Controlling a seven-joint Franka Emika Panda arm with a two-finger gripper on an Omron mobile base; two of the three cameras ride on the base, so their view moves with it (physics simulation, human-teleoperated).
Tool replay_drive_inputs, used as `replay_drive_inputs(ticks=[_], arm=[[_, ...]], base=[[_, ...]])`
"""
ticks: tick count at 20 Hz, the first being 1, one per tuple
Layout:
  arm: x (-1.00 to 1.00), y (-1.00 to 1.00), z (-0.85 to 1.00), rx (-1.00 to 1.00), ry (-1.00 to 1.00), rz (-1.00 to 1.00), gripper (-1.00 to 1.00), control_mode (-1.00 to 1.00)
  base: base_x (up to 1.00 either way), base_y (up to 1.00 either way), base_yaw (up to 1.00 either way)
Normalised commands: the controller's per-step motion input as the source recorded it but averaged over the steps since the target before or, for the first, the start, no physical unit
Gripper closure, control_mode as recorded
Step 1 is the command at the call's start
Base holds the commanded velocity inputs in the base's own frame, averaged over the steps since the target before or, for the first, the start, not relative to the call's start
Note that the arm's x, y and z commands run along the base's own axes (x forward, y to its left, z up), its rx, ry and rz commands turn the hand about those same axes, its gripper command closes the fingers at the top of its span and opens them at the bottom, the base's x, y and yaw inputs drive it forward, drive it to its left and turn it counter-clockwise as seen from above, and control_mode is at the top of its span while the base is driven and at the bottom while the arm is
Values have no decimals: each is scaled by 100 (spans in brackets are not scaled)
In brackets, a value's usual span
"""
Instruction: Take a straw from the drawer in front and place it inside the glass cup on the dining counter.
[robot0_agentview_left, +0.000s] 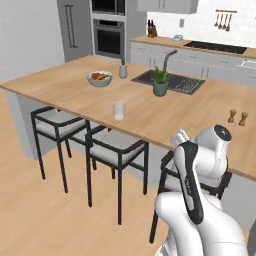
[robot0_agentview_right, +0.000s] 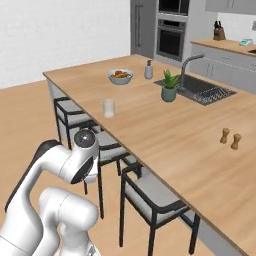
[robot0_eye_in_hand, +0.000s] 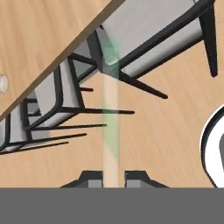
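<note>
In the hand view a pale straw (robot0_eye_in_hand: 110, 131) with green bands runs straight out from between my fingertips; my gripper (robot0_eye_in_hand: 110, 177) is shut on it. The straw points toward the stools under the edge of the dining counter (robot0_eye_in_hand: 35, 35). From the left base view my gripper (robot0_agentview_left: 181, 139) hangs just in front of the dining counter's (robot0_agentview_left: 65, 87) near edge, right of the glass cup (robot0_agentview_left: 118, 110). The short whitish glass cup (robot0_agentview_right: 108, 108) stands upright near that edge. The drawer is out of view.
Black-framed stools (robot0_agentview_left: 117, 145) stand tucked under the counter edge, one (robot0_agentview_right: 150, 192) right below my arm. On the top are a fruit bowl (robot0_agentview_left: 99, 78), a grey soap bottle (robot0_agentview_left: 123, 70), a potted plant (robot0_agentview_left: 160, 82), the sink (robot0_agentview_left: 170, 81) and two small brown shakers (robot0_agentview_left: 237, 117).
</note>
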Motion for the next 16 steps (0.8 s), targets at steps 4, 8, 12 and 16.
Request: replay_drive_inputs(ticks=[4, 8, 12, 16], arm=[[0, 0, 0, 0, 0, 0, 100, 100], [0, 0, 0, 0, 0, 0, 100, 100], [0, 0, 0, 0, 0, 0, 100, 100], [0, 0, 0, 0, 0, 0, 100, 100]], base=[[43, 98, -32], [41, 69, -27], [38, 39, -23], [32, 39, -23]])
